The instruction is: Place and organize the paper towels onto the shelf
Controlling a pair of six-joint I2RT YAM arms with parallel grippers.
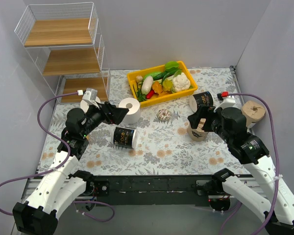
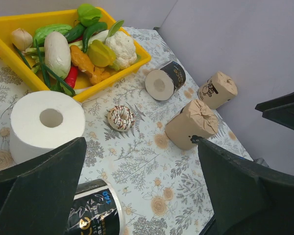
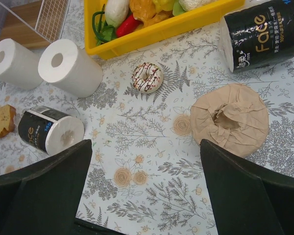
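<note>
Left end effector [image 2: 139, 142] and right end effector [image 3: 146, 143] both apart over floral tablecloth [image 1: 161, 147], grey walls [image 1: 186, 29] around

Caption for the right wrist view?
Open jaws; ahead, a tan roll, two black rolls, two white rolls, donut, yellow bin.

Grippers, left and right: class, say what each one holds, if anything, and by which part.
Nothing is held. The left gripper and the right gripper are both open, with nothing clasped.
</note>
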